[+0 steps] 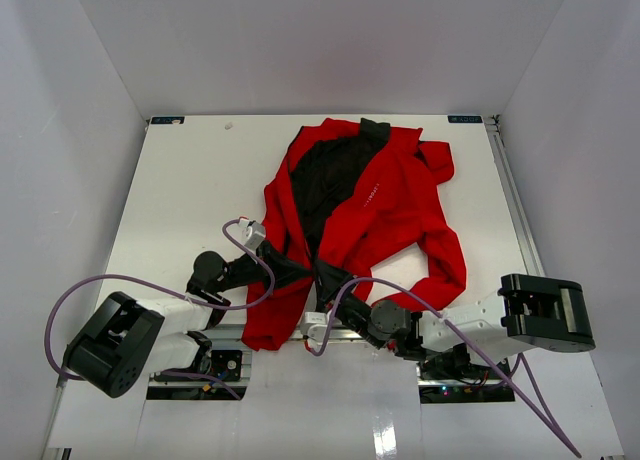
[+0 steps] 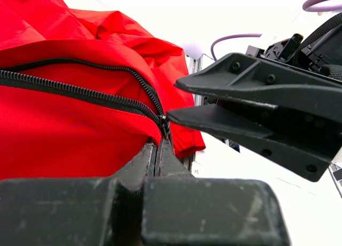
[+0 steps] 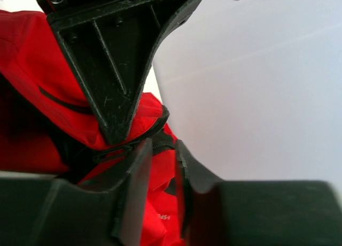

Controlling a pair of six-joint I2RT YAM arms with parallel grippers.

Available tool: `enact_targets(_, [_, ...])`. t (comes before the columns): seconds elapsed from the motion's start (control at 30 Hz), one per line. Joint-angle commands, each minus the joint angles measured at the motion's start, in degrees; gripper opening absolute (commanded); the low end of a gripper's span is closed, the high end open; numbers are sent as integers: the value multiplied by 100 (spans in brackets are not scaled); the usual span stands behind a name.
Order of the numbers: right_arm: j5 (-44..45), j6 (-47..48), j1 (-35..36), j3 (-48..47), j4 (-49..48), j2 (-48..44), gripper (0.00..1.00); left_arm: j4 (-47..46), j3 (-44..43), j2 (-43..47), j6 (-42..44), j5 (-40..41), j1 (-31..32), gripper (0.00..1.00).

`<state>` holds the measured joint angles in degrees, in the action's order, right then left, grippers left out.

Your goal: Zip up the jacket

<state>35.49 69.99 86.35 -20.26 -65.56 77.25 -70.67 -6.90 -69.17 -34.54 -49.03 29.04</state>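
The red jacket [image 1: 390, 210] lies spread on the white table, open at the top so its black lining [image 1: 325, 175] shows. Both grippers meet at the lower end of its zipper [image 2: 107, 99]. My left gripper [image 1: 290, 270] [image 2: 158, 144] is shut, pinching the jacket right at the zipper's bottom end. My right gripper [image 1: 325, 277] [image 3: 162, 145] stands with its fingers apart, with zipper tape and red fabric [image 3: 160, 192] in the gap. In the left wrist view the right gripper [image 2: 172, 101] has its lower fingertip [image 2: 176, 117] touching the zipper's end.
White walls [image 1: 60, 130] close in the table on three sides. Purple cables [image 1: 90, 285] loop beside both arms. One of the jacket's sleeves [image 1: 270, 332] reaches the metal rail [image 1: 230, 332] at the near edge, between the arm bases. The other sleeve [image 1: 445, 265] curls to the right.
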Motion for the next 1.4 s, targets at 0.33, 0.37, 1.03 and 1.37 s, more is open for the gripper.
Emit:
enact_targets(0.33, [33,-77,64,-59,795,-117,38,-26,-16,173,-35,-194,6,0])
enact_targets(0.37, [82,-85,77,-46,802,-114,38,-29,-11,181,-40,-197,3,0])
enact_targets(1.03, [294,131,216,12,98,359,38,-161,13,123,-128,-273,-21,0])
enact_targets(1.37, [480,620,181,-77,-814,690,33,-194,13,104,-150,-291,-21,0])
